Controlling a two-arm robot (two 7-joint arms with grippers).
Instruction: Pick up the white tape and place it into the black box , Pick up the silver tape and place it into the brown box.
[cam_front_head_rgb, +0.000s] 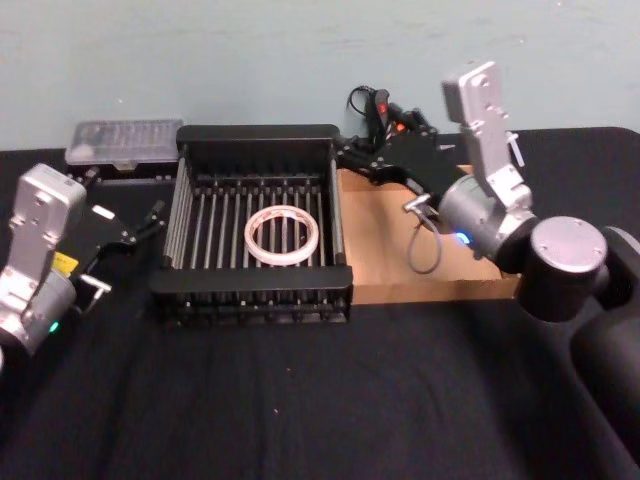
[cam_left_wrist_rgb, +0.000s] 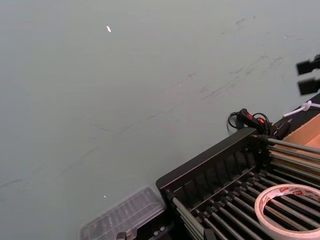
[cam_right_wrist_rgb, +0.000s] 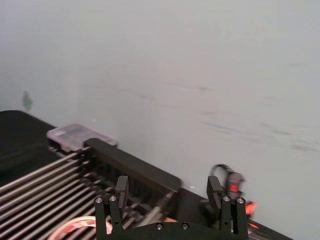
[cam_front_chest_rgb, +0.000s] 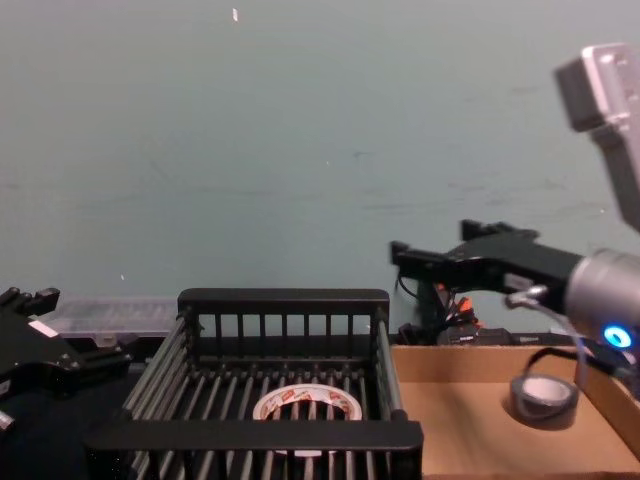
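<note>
lying flat: white tape (cam_front_head_rgb: 283, 236) mid black box (cam_front_head_rgb: 258, 134).

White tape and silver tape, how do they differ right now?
The white tape is a wide, thin ring with red printing inside; the silver tape is a smaller, thicker dark grey roll. The white tape lies in the black box; the silver tape lies in the brown box. Both lie flat, with neither gripper holding them.

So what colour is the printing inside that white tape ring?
Red on white, clearest in the left wrist view on the white tape.
</note>
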